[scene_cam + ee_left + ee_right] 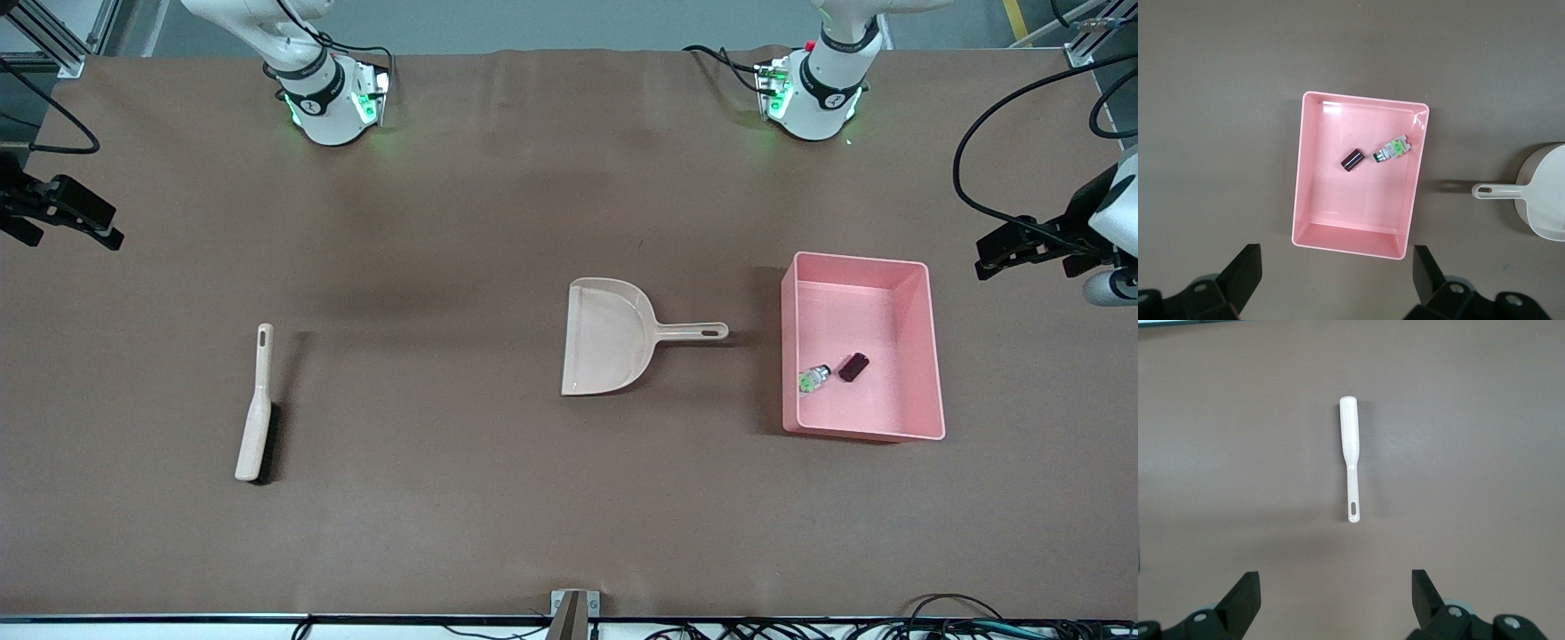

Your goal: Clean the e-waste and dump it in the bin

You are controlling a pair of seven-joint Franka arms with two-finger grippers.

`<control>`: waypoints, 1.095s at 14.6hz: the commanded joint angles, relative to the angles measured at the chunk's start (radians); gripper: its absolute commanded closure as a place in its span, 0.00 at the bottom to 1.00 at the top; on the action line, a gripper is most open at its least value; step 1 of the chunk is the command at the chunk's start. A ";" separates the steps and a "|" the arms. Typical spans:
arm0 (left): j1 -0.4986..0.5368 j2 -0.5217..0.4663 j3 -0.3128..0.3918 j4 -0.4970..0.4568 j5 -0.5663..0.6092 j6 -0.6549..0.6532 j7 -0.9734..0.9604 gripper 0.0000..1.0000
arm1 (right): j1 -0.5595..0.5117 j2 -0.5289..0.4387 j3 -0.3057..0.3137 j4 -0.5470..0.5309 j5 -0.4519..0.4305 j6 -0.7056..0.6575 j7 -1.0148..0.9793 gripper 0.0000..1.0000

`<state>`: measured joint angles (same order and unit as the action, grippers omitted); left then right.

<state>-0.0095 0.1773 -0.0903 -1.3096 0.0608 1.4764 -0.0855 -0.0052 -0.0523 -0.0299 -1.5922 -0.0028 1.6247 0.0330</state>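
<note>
Both e-waste pieces [1378,155] are lying in the bin [1308,167] under the wide, empty left pincer [1337,283]; right pincer [1336,603], also wide, is hovering over the brush [1350,457]; task is looking complete.

e-waste [836,371] in bin [925,356], dustpan [609,336] beside

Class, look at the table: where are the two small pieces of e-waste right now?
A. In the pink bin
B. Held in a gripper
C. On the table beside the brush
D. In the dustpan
A: the white component and the dark maroon block lie side by side on the floor of the pink bin; the left wrist view shows the same.
</note>
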 commanded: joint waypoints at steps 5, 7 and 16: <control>-0.055 -0.015 0.081 -0.010 -0.018 0.002 -0.005 0.00 | -0.004 -0.001 0.001 0.003 0.015 -0.008 0.013 0.00; -0.050 -0.013 0.081 -0.011 -0.029 0.004 -0.005 0.00 | -0.004 -0.001 0.001 0.003 0.013 -0.008 0.013 0.00; -0.043 0.005 0.081 -0.011 -0.067 0.032 0.018 0.00 | -0.004 -0.003 0.001 0.001 0.013 -0.008 0.013 0.00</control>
<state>-0.0503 0.1874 -0.0199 -1.3169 0.0127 1.4968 -0.0804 -0.0052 -0.0522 -0.0300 -1.5922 -0.0028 1.6242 0.0331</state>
